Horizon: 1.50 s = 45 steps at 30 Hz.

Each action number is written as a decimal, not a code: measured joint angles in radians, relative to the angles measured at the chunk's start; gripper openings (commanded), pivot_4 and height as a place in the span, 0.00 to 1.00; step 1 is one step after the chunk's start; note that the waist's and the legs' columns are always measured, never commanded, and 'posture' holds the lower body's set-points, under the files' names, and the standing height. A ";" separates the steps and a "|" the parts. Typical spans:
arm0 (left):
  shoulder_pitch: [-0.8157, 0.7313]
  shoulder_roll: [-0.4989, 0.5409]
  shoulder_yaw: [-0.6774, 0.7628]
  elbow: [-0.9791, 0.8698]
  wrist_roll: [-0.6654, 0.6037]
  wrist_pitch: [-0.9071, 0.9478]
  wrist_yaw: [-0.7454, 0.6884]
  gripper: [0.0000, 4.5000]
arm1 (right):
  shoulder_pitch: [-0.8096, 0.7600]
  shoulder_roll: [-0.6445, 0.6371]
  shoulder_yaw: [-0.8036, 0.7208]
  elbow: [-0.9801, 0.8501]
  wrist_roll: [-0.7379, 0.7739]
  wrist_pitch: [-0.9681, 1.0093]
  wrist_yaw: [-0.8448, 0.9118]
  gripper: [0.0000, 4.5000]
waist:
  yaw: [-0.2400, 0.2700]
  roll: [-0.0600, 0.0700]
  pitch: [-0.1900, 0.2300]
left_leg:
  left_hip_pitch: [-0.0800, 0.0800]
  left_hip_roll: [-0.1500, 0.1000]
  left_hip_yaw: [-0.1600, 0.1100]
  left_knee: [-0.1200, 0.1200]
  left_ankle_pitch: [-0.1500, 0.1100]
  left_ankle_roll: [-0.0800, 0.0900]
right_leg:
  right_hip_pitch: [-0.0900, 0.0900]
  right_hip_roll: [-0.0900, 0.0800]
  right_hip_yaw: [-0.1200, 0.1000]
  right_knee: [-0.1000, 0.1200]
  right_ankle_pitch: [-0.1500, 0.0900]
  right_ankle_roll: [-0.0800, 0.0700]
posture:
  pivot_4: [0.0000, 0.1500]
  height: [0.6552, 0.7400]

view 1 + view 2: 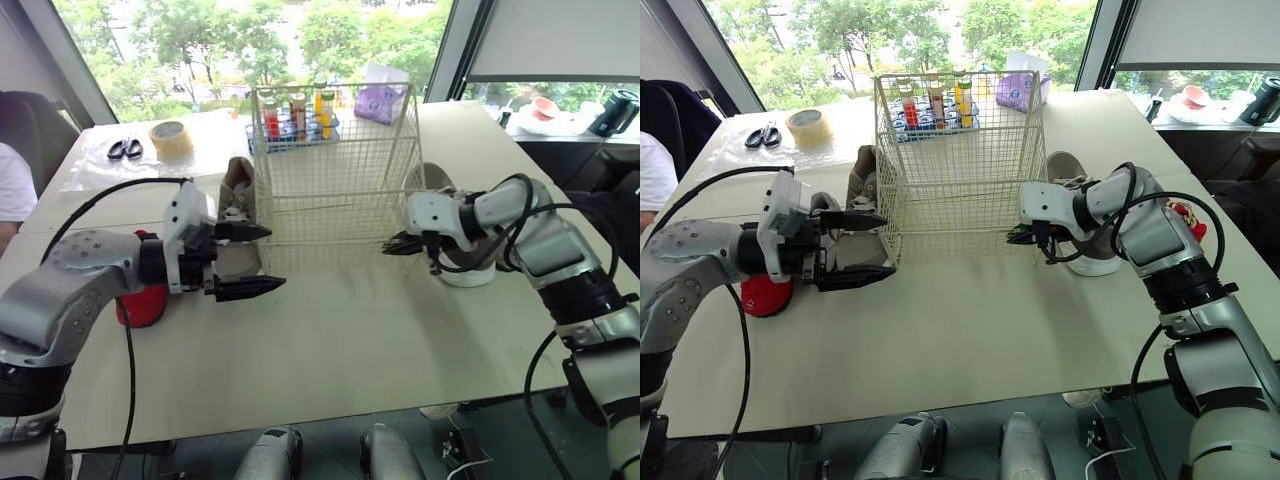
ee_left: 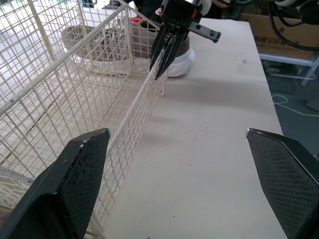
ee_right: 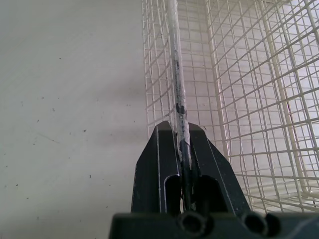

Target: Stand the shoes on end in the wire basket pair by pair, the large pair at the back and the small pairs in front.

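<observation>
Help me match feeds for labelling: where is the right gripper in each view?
Left eye view: right gripper right of centre, at the wire basket's near right corner.
Right eye view: same corner, right of centre.
Left wrist view: beyond the open left gripper, on that corner.
Right wrist view: shut on a basket wire.
Shared landmark: the wire basket.

Table count:
- 1 wire basket (image 1: 335, 150).
- 2 shoes for sure: 1 tan shoe (image 1: 238, 190) left of the basket and 1 white-soled shoe (image 1: 468, 268) right of it. Can't tell if another sits behind that one.
- 1 roll of tape (image 1: 171, 138).
- 1 pair of scissors (image 1: 125, 149).
- 1 blue tray (image 1: 330, 130) of bottles (image 1: 298, 112). The bottle count is unreadable through the mesh.
- 1 purple bag (image 1: 382, 100).
- 2 red objects (image 1: 143, 306).
- 1 pink bowl (image 1: 545, 106).
- 1 black cup (image 1: 613, 112).
- 1 person (image 1: 12, 190) at the edge.
</observation>
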 measured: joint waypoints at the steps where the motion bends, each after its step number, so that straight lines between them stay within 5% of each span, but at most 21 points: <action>1: 0.000 0.000 0.000 0.000 0.001 -0.002 0.000 1.00 | 0.000 -0.002 0.000 0.000 0.000 0.000 0.002 0.02 | 0.000 0.000 0.000 | 0.000 0.000 0.000 0.000 0.000 0.000 | 0.000 0.000 0.000 0.000 0.000 0.000 | 1.00 1.00; 23: -0.048 -0.034 -0.033 0.013 0.026 -0.009 -0.009 1.00 | -0.043 -0.021 -0.004 0.136 -0.020 -0.119 0.039 0.02 | -0.001 0.000 0.000 | 0.000 0.000 0.000 0.000 0.000 0.000 | 0.000 0.000 0.000 0.000 0.000 0.000 | 1.00 1.00; 26: -0.048 -0.039 -0.034 0.013 0.027 -0.009 -0.009 1.00 | -0.044 -0.021 -0.007 0.136 -0.020 -0.116 0.045 0.23 | -0.002 0.000 0.000 | 0.000 0.000 0.000 0.000 0.000 0.000 | 0.000 0.000 0.000 0.000 0.000 0.000 | 1.00 1.00; 33: -0.048 -0.048 -0.034 0.013 0.032 -0.008 -0.008 1.00 | -0.044 -0.021 -0.056 0.036 0.015 -0.032 0.056 0.99 | -0.002 0.000 0.000 | 0.000 0.000 0.000 0.000 0.000 0.000 | 0.000 0.000 0.000 0.001 0.000 0.000 | 1.00 1.00; 39: -0.049 -0.051 -0.035 0.008 0.031 -0.004 -0.004 1.00 | -0.032 -0.071 -0.263 -0.196 0.130 0.227 -0.067 0.99 | 0.006 0.000 0.000 | 0.000 0.000 -0.001 0.000 0.000 0.000 | 0.000 0.000 0.000 0.000 0.000 0.000 | 1.00 1.00; 45: -0.050 -0.052 -0.031 0.003 0.029 0.000 -0.002 1.00 | 0.236 -0.146 -0.542 -0.496 0.170 0.630 -0.294 0.99 | 0.025 0.000 0.000 | 0.000 0.000 -0.001 0.001 0.000 0.001 | 0.001 -0.001 0.000 0.000 0.000 0.000 | 1.00 1.00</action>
